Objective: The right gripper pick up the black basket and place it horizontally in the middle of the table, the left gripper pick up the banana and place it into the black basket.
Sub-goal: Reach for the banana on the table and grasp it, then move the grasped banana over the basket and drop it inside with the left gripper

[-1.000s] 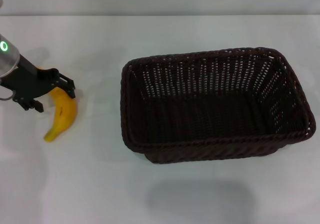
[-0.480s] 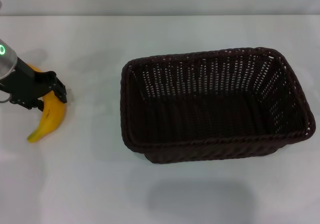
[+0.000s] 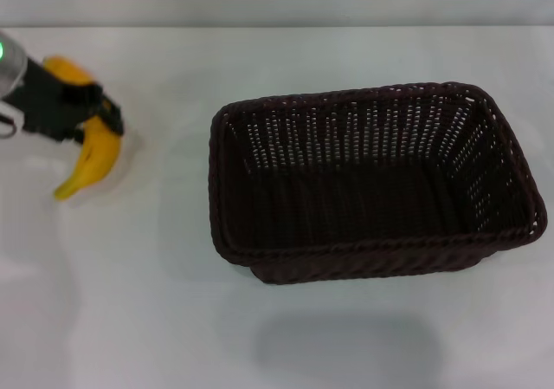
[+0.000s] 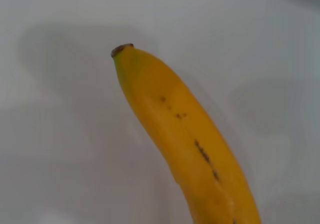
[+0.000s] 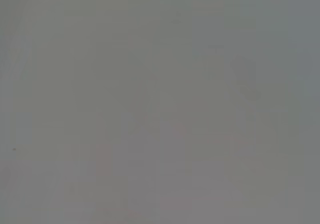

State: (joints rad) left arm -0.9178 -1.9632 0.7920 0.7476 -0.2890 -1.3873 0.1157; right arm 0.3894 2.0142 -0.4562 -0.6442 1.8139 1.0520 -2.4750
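The yellow banana [image 3: 93, 155] hangs in my left gripper [image 3: 91, 116] at the far left of the white table [image 3: 156, 320], lifted off the surface with its tip pointing down toward the near side. The gripper is shut on the banana's middle. The left wrist view shows the banana [image 4: 185, 139] close up with brown specks and a dark tip, above the bare tabletop. The black basket [image 3: 372, 181] stands upright and lengthwise across the middle and right of the table, open and empty. The right gripper is out of view; the right wrist view shows only plain grey.
Bare white tabletop lies between the banana and the basket's left rim [image 3: 215, 181], and along the near side of the table.
My left gripper has closed on the banana and raised it, moving toward the far left of the table. The basket has not moved.
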